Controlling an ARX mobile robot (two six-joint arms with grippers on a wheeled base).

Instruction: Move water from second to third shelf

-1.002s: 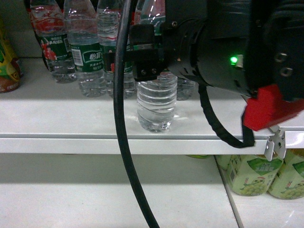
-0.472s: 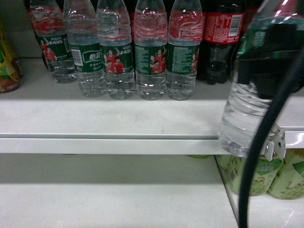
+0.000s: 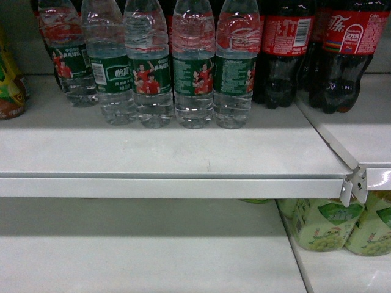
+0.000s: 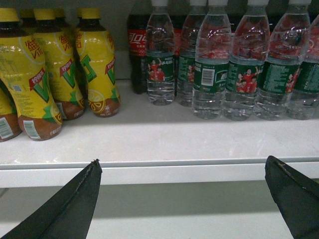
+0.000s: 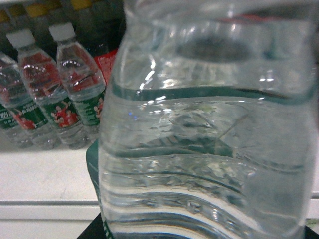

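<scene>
Gone from the head view since a moment ago, the water [image 5: 209,144] fills the right wrist view, its tool's state untellable, while the left tool [image 4: 182,199] hangs spread before the shelf [image 4: 149,144].

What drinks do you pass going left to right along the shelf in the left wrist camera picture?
Yellow bottles with yellow caps → one dark cola bottle with a red label → the row of clear water bottles with green labels, running to the right edge.
</scene>
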